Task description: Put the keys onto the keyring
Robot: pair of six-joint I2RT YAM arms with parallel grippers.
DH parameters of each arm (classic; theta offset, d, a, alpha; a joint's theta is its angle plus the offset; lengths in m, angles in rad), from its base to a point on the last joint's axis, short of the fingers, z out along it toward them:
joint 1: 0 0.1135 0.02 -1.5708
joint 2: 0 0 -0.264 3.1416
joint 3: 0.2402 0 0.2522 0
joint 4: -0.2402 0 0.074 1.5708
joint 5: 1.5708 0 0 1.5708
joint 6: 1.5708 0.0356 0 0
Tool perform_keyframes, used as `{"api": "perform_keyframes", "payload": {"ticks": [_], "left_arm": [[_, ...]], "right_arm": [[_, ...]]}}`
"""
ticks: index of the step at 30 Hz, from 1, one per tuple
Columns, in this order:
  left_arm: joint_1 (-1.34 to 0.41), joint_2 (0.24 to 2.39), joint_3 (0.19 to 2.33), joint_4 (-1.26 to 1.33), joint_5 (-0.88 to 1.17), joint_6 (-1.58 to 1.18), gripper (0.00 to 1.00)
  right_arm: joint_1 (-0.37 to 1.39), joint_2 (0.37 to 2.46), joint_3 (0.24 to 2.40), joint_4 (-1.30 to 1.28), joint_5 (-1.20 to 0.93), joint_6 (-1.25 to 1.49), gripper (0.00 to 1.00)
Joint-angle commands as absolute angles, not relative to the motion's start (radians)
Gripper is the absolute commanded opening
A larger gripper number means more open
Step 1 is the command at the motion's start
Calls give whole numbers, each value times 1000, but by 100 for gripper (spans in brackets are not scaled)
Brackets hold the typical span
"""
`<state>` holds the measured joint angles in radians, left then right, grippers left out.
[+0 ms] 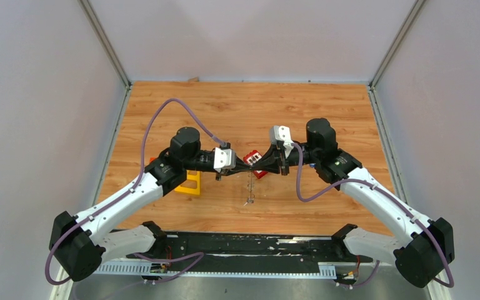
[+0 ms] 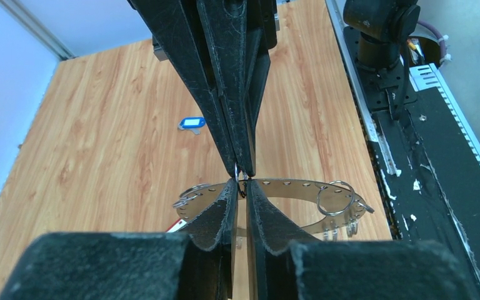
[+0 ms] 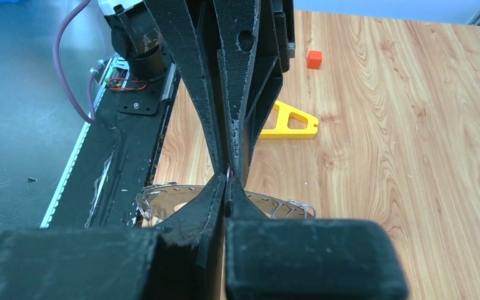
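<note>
Over the keyring (image 2: 287, 183) rim, tip to tip: right gripper (image 3: 227, 181) closed, left gripper (image 2: 240, 185) unclear.

Two pincers: the left pincer (image 2: 242, 185) and the right pincer (image 3: 226, 181). At their tips: one metal keyring. On the bench (image 1: 237, 106): one blue-headed key (image 2: 192, 123), one yellow triangular frame (image 3: 290, 122), one red block (image 1: 253, 157), one small orange cube (image 3: 314, 59).

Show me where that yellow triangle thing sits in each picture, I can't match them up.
Top external: the yellow triangular frame lies left of centre, partly under the left arm.
Left wrist: not in it.
Right wrist: upper middle, just right of centre.
Shared landmark: the left gripper and right gripper meeting tip to tip, seen in all three views.
</note>
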<state>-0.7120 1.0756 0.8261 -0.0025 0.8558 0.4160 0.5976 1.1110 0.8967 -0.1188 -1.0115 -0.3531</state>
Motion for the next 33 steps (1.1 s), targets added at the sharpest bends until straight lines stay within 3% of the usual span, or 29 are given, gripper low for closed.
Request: {"api": "perform_keyframes", "payload": {"ticks": [1,6,12,18,20,28,33], "left_arm": [[-715,1083,851,61,886,395,15],[-715,1087,851,65,888,391,12],[-715,1083,848,66,894,387,0],[-715,1049,829,35,879,400,0],[-715,1035,828,8,852,408,0],[-715,1010,882,-192,706,445,0],[-715,983,875,-226,650,442,0]], "right_arm": [[598,1114,902,-84,-1025,-367,0],[598,1114,902,-83,-1026,-368,0],[599,1114,900,-89,-1020,-374,0],[597,1101,899,-117,-968,-411,1],[597,1096,897,-129,-941,-423,7],[578,1060,902,-190,-855,-484,49],[518,1039,935,-253,-783,-479,57]]}}
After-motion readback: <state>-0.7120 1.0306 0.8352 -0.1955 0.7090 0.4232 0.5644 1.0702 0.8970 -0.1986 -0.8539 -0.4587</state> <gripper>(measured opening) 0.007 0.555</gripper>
